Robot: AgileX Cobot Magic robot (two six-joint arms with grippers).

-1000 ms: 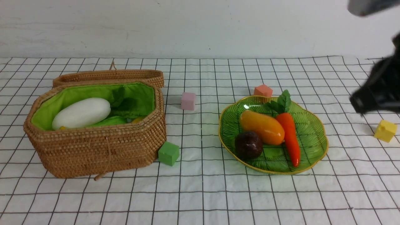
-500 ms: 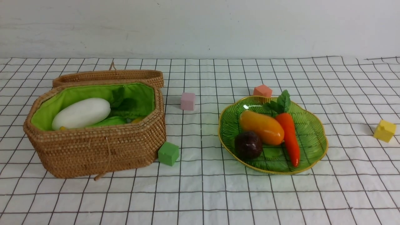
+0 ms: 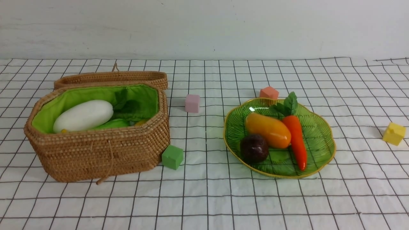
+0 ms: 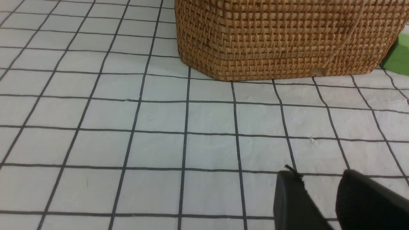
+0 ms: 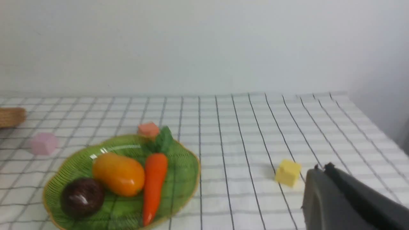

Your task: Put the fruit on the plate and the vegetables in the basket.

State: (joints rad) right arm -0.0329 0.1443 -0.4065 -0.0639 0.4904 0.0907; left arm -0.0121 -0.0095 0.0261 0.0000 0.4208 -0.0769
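On the plate [image 3: 319,147] we see the mango [image 3: 267,129] lying at the middle, with the dark purple-brown ball [image 3: 254,148] just beside it on the near side. The carrot [image 3: 296,140] lies on the same plate, right against the mango's right flank, its green leaves pointing toward the far rim. The plate sits on the right half of the counter [image 3: 204,198], which is covered by a white cloth with a black grid.

Well apart, on the left, stands the basket [image 3: 99,153], open, its lid [image 3: 111,77] resting behind it against the far rim. Inside, on the green lining, lies the white radish [image 3: 83,115], and beside it a light green piece that we take for the cucumber [image 3: 113,124], mostly hidden by the basket wall.

Four small cubes lie loose on the counter: a green cube [image 3: 172,156] touching the basket's near right corner, a pink cube [image 3: 192,103] between basket and plate, an orange-pink cube [image 3: 269,92] just behind the plate, and a yellow cube [image 3: 394,133] far to the right.

Neither arm appears in the front view. In its wrist view our left tool [image 4: 319,188] hangs low over bare cloth near the basket, its fingers slightly parted and holding nothing. The right tool [image 5: 319,179] shows only as a dark edge near the yellow cube; it is shut.
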